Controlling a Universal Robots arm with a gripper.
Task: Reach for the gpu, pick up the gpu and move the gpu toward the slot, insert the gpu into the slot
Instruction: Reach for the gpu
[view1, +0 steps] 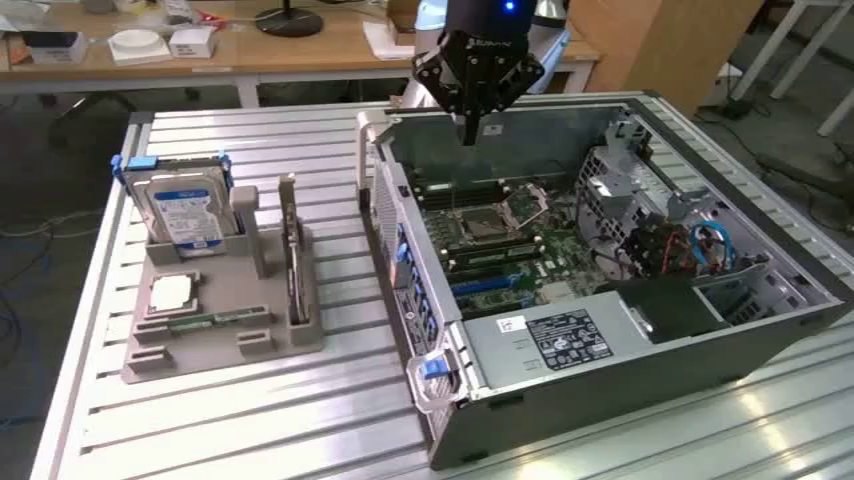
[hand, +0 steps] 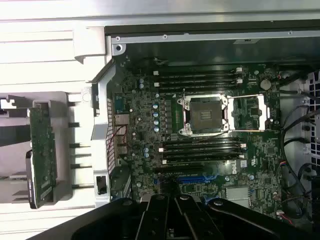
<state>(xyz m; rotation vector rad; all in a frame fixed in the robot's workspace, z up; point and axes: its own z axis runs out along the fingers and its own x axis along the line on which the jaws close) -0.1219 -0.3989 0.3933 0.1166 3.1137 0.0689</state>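
Note:
The gpu (view1: 290, 255) stands on edge in the grey holder (view1: 140, 362) on the exterior view's left, a dark thin card with a metal end; in the wrist view the gpu (hand: 41, 150) shows its green board beside the case wall. My gripper (view1: 469, 135) hangs shut and empty over the far end of the open computer case (view1: 400, 215), well apart from the card. In the wrist view my gripper (hand: 176, 201) has its fingers pressed together above the motherboard. The blue slot (view1: 487, 285) (hand: 199, 178) lies on the board below the processor socket (hand: 205, 114).
The holder also carries a blue-labelled hard drive (view1: 187, 210), a processor chip (view1: 171, 293) and a green memory stick (view1: 220, 320). A power supply (view1: 561, 340) and cables (view1: 701, 245) fill the case's near and right parts. A wooden desk (view1: 267, 45) stands behind the slatted table.

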